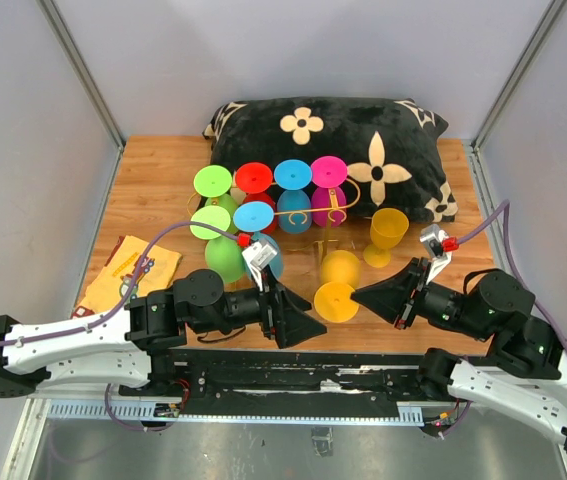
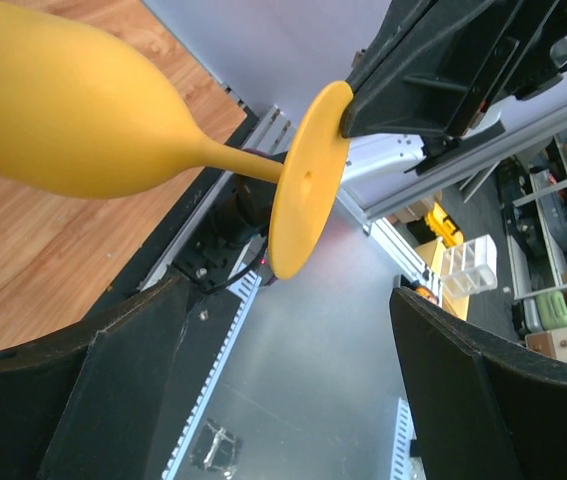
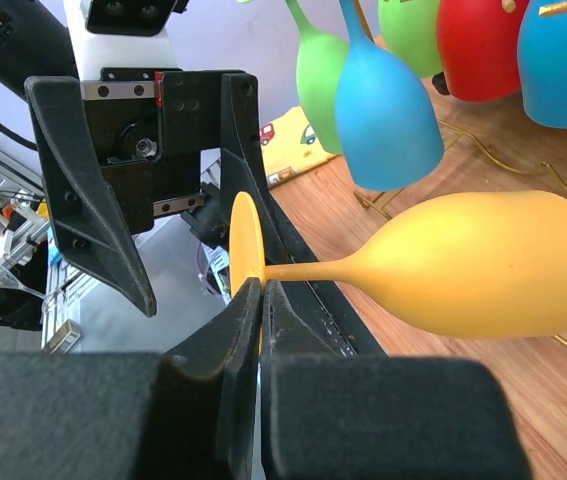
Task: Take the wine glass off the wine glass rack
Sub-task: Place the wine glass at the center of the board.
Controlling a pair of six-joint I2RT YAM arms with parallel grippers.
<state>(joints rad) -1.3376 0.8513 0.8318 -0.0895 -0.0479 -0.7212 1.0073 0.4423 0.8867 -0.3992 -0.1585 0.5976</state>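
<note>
Low in the top view's centre, the right gripper (image 1: 356,293) pinches the yellow wine glass (image 1: 341,268) by its foot. The left gripper (image 2: 293,390) gapes wide, seemingly holding nothing.

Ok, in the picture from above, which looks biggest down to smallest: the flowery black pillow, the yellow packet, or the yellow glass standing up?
1. black pillow, by far the largest
2. yellow packet
3. standing yellow glass, smallest, though seen from above it looks shorter

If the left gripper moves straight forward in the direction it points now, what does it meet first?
Most likely the round foot of the yellow wine glass, which the right gripper pinches. It faces the open left gripper; how far away is hard to judge.
</note>
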